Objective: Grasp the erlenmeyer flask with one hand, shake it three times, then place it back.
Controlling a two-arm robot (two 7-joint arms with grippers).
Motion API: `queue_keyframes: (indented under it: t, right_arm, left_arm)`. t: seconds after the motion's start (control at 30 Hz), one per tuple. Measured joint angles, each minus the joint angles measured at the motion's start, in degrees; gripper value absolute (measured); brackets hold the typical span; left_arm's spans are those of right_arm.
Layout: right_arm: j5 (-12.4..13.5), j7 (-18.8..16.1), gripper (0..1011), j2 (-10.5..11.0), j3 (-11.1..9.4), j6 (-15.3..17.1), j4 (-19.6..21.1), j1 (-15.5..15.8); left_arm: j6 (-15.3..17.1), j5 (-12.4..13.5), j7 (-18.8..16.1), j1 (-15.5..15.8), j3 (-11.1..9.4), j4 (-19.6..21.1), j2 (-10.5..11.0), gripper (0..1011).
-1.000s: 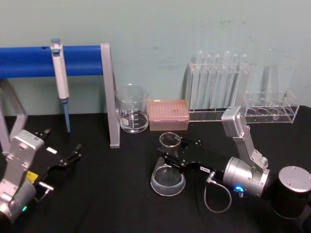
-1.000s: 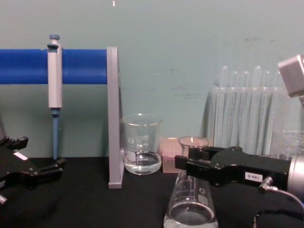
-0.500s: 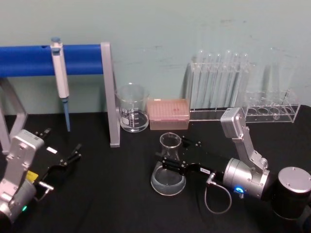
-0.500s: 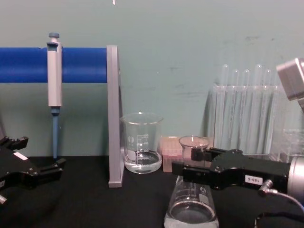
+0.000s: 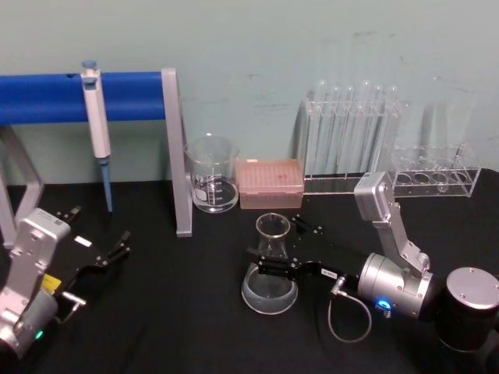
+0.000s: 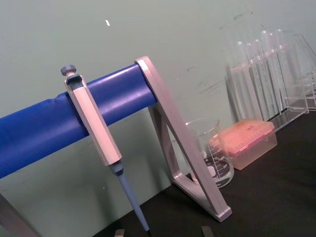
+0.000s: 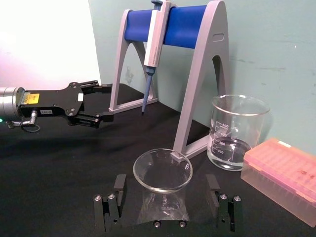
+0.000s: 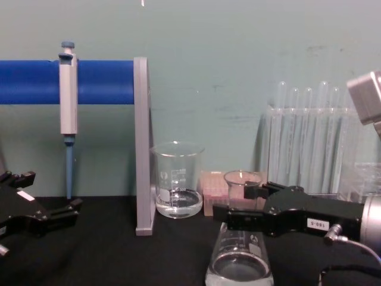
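The erlenmeyer flask [image 5: 270, 292] stands upright on the black table, clear glass with a little clear liquid in its wide base [image 8: 238, 265]. My right gripper [image 5: 278, 249] reaches in from the right at neck height and is open. In the right wrist view its two fingers [image 7: 118, 190] stand on either side of the flask [image 7: 163, 170], with a gap on each side. In the chest view the right gripper [image 8: 238, 208] crosses in front of the neck. My left gripper [image 5: 97, 230] rests open at the table's left, far from the flask.
A glass beaker [image 5: 212, 187] with some liquid stands behind the flask, next to a pink tip box [image 5: 269, 183]. A pipette [image 5: 95, 117] hangs on the blue-barred stand [image 5: 175, 156] at the left. Test-tube racks [image 5: 351, 140] line the back right.
The right gripper has stayed at the same height along the flask's neck and its fingers have spread apart. The flask has stayed in place. The left arm has not moved.
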State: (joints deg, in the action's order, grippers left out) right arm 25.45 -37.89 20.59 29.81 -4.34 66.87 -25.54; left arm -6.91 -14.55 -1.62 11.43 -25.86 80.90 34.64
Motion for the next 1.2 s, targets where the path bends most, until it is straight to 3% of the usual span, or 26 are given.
queue_keyframes:
  t: [0.7, 0.97, 1.2]
  right_arm:
    - [-0.1, 0.4, 1000, 0.8, -0.1, 0.5, 1.2, 0.5]
    - [0.3, 0.5, 1000, 3.1, -0.6, 1.4, 4.2, 2.6]
    - [1.5, 0.6, 1000, 6.7, -1.5, 3.2, 9.0, 6.3]
  left_arm:
    - [0.0, 0.0, 0.0, 0.0, 0.0, 0.0, 0.0, 1001]
    - [0.0, 0.0, 0.0, 0.0, 0.0, 0.0, 0.0, 1001]
    - [0.0, 0.0, 0.0, 0.0, 0.0, 0.0, 0.0, 1001]
